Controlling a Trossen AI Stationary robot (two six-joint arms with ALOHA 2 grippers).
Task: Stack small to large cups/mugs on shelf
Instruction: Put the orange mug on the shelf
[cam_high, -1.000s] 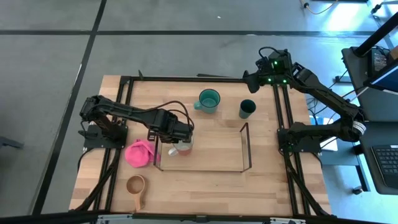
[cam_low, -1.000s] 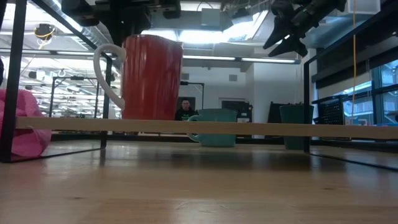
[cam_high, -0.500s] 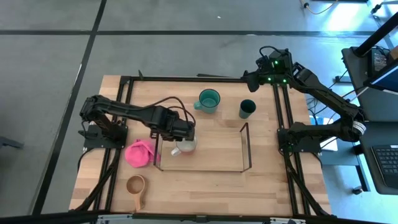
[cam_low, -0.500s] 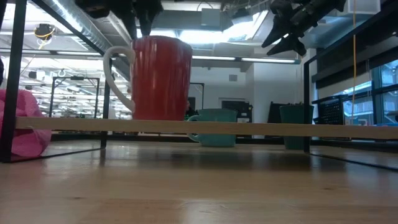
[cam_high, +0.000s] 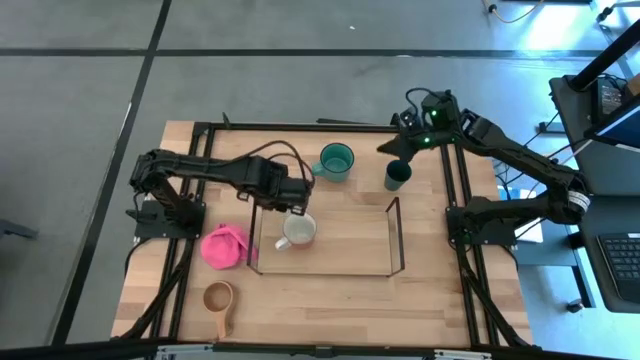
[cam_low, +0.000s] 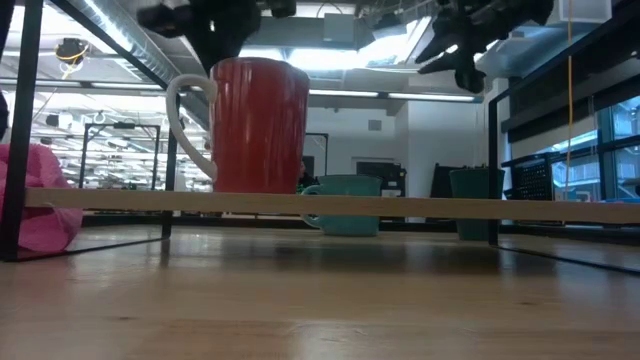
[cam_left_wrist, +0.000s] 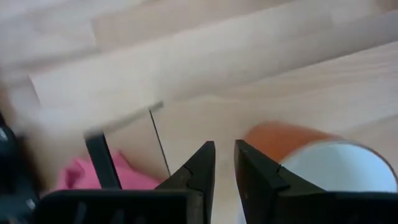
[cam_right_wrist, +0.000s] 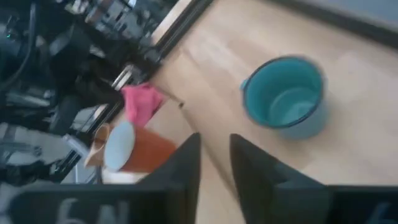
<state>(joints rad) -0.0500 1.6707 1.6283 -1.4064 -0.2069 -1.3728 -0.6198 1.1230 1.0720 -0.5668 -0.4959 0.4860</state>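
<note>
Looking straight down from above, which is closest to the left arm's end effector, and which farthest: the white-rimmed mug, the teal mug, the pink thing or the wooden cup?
From the left end effector, in the high view:
1. White-rimmed mug, on the wire shelf, just below it in the picture.
2. Teal mug, toward the table's far edge.
3. Pink lumpy item, left of the shelf; close to the teal mug's distance, hard to separate.
4. Wooden long-handled cup, near front-left corner.

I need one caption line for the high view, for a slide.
White-rimmed mug stands on the wire shelf; left gripper beside it, jaws empty; right gripper near the dark green cup.
</note>
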